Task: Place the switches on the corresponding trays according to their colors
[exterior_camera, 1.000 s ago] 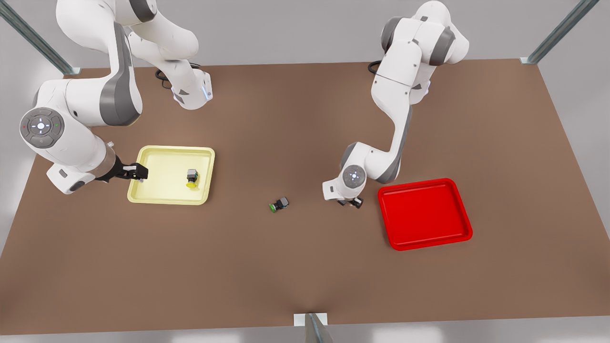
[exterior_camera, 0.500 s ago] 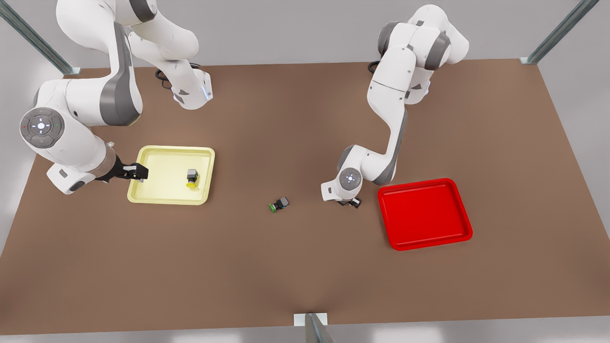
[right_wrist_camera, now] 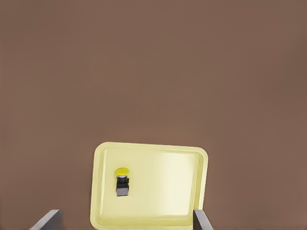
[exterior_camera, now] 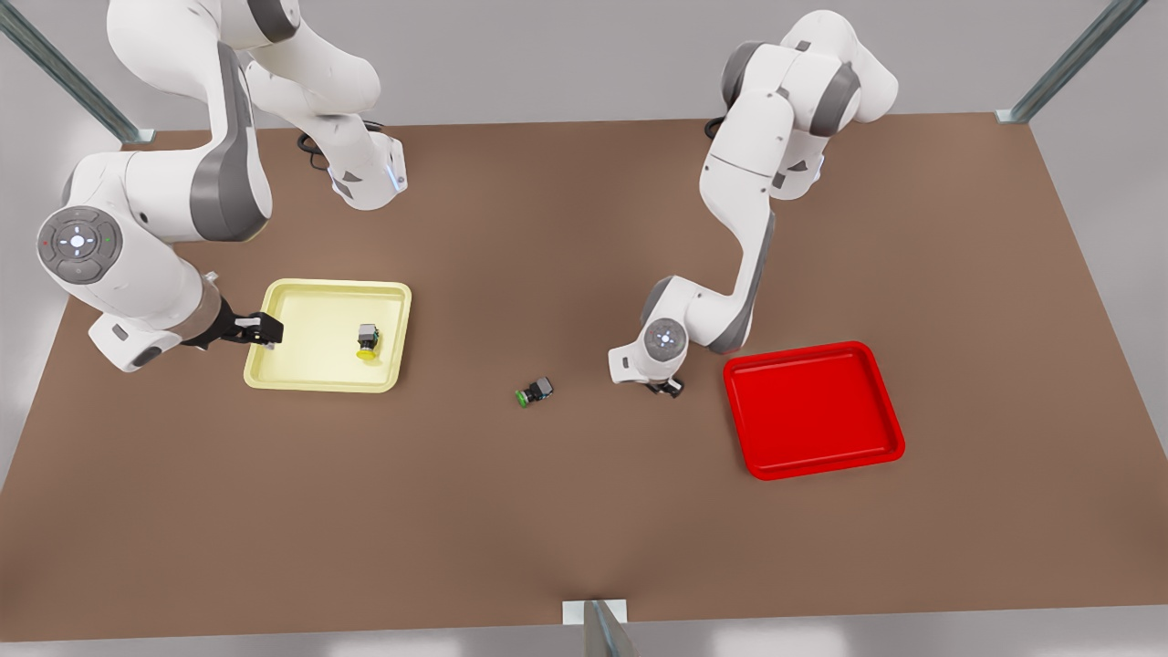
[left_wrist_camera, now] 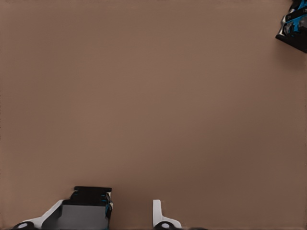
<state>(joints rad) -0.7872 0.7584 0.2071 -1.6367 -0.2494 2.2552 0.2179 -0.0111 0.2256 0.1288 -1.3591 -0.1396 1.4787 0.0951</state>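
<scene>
A brown worktop point(exterior_camera: 547, 511) carries a bright red square plastic tray point(exterior_camera: 812, 411) at the front view's right and a pale yellow one point(exterior_camera: 310, 338) at its left. The right hand point(exterior_camera: 265, 330), spread wide, hovers at the yellow tray's edge. The left hand point(exterior_camera: 668, 387) sits low beside the red tray; its grip cannot be told. The yellow-capped grey switch point(exterior_camera: 368, 340) lies in the yellow tray, and a green-capped switch point(exterior_camera: 535, 392) lies between the trays.

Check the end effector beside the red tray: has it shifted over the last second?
Yes. The left end effector has slid toward the front view's left, away from the red tray and closer to the green-capped switch.
</scene>
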